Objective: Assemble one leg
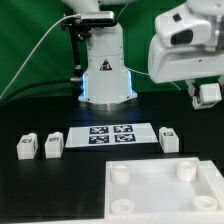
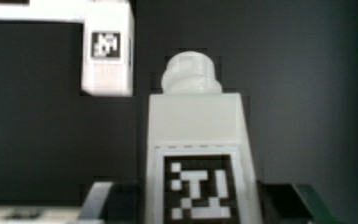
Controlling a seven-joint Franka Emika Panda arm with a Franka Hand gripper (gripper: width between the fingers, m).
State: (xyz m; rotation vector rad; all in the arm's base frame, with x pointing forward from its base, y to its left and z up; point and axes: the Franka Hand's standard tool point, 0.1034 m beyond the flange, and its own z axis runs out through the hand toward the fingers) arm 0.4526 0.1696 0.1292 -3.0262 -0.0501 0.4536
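Observation:
My gripper (image 1: pixel 206 90) hangs high at the exterior view's right, above the table, shut on a leg (image 1: pixel 208 94), a small white block. In the wrist view the gripper (image 2: pixel 197 203) has dark fingers (image 2: pixel 105 202) on both sides of this leg (image 2: pixel 197 125). The leg's black-and-white tag faces the camera and a rounded peg sits at its far end. Three more legs lie on the black table: two at the left (image 1: pixel 27 146) (image 1: pixel 52 146) and one right of the marker board (image 1: pixel 169 138). One of them also shows in the wrist view (image 2: pixel 105 50).
The marker board (image 1: pixel 110 135) lies mid-table in front of the robot base (image 1: pixel 105 75). The large white square panel (image 1: pixel 150 195) with round corner sockets lies at the front right, below the gripper's side of the table.

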